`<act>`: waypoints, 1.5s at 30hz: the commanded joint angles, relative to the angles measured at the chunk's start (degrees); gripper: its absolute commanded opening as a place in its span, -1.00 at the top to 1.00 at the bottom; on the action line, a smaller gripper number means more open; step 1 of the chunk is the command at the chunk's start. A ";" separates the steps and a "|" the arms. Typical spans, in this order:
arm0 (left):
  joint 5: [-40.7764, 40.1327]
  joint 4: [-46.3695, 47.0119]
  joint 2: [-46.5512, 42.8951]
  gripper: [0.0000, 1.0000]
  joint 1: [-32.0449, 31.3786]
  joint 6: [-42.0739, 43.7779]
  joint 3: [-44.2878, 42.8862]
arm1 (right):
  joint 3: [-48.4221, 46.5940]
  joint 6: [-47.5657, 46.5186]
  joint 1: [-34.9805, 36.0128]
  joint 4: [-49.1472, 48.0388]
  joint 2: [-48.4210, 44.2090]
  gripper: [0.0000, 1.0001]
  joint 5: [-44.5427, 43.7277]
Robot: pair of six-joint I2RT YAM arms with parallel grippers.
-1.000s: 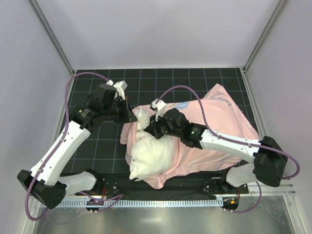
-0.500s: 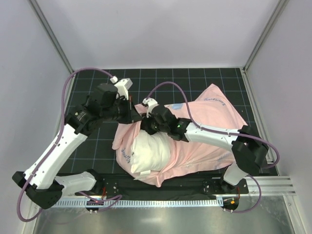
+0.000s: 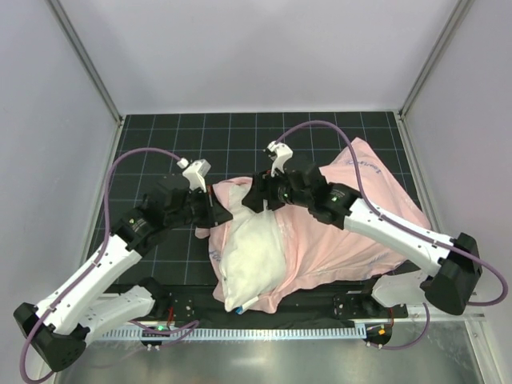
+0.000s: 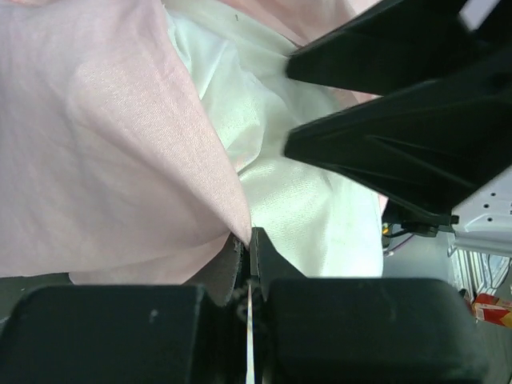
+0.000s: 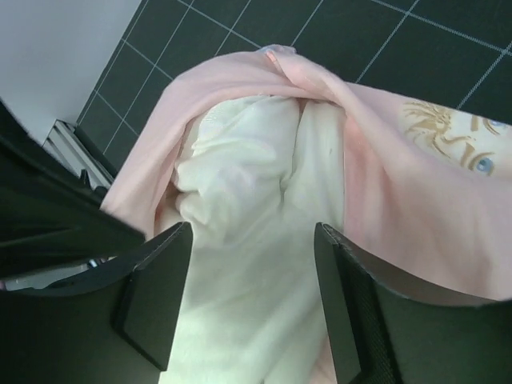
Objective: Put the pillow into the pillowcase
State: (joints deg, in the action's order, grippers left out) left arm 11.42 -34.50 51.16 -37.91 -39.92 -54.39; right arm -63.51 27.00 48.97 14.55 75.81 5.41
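The white pillow (image 3: 250,254) lies partly inside the pink pillowcase (image 3: 352,232). Its near end sticks out toward the table's front edge. My left gripper (image 3: 225,213) is shut on the pillowcase's opening edge, just left of the pillow's far end. In the left wrist view the pink fabric (image 4: 104,160) is pinched between the shut jaws (image 4: 249,237), with the pillow (image 4: 304,200) beside them. My right gripper (image 3: 256,197) hovers open over the pillow's far end. In the right wrist view its fingers (image 5: 252,232) stand wide apart above the pillow (image 5: 256,192), holding nothing. The pillowcase (image 5: 400,200) wraps round it, its princess print showing.
A black gridded mat (image 3: 240,136) covers the table, with grey walls on three sides. A metal rail (image 3: 264,330) with the arm bases runs along the front edge. The pillowcase's closed end (image 3: 368,164) reaches toward the right wall.
The right gripper has opened, let go of the pillow and drawn back toward the far right. The left gripper, still shut on the pillowcase edge, has come nearer. The opening now covers less of the pillow.
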 commanded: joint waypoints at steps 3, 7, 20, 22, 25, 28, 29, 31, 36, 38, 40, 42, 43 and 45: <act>-2.10 4.72 -1.15 1.00 -0.41 0.99 -2.56 | -2.33 -1.69 -0.37 9.01 -8.21 -0.40 2.23; -1.75 4.27 -1.50 1.00 -0.41 0.55 -4.14 | -0.92 -1.78 -0.37 6.64 -13.32 -0.16 7.93; -2.72 0.05 -2.03 0.99 -0.41 0.72 -11.08 | -0.56 2.25 1.22 -5.66 10.29 0.85 6.64; -0.63 0.14 -1.33 0.99 -0.41 -0.33 -12.75 | -2.48 3.31 1.30 -5.24 18.73 0.89 2.17; 4.47 1.01 -1.58 0.99 -0.41 -2.34 -13.90 | -7.23 4.46 1.13 2.13 25.51 0.92 -9.56; 3.89 0.58 -3.95 1.00 -0.41 -2.88 -13.90 | -6.64 3.85 1.04 3.91 23.44 0.92 -13.22; 2.74 -0.12 -4.48 1.00 -0.41 -2.62 -13.90 | -6.20 3.41 1.13 3.91 22.11 0.92 -13.32; -0.94 -2.40 -5.19 1.00 -0.41 -1.74 -13.29 | -5.05 1.92 1.13 3.74 17.04 0.92 -12.27; -2.63 -3.21 -3.44 1.00 -0.41 -1.56 -8.90 | -2.86 -3.53 2.09 4.97 5.07 -0.11 -3.42; -3.24 -2.07 -3.08 1.00 -0.41 -1.56 -6.27 | -1.54 -7.48 4.01 4.35 -0.97 -0.51 -0.33; -4.47 -1.45 -2.73 0.99 -0.41 -1.47 -4.77 | 0.04 -11.42 5.95 4.70 -4.43 -0.65 0.83; -5.35 -0.48 -2.64 1.00 -0.41 -1.39 -3.01 | 1.18 -14.51 10.25 6.54 -8.03 -0.79 -1.26; -5.53 -0.31 -2.73 1.00 -0.41 -1.30 -2.74 | 1.45 -17.05 11.83 7.68 -8.92 -0.81 -2.41; -6.41 -0.82 -2.64 1.00 -0.41 -0.51 -3.09 | 3.46 -19.00 17.18 9.18 -11.02 -0.85 -5.13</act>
State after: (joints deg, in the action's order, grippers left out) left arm 6.20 -39.70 48.97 -38.04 -40.51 -56.93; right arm -62.89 15.90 60.36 19.79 66.94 3.66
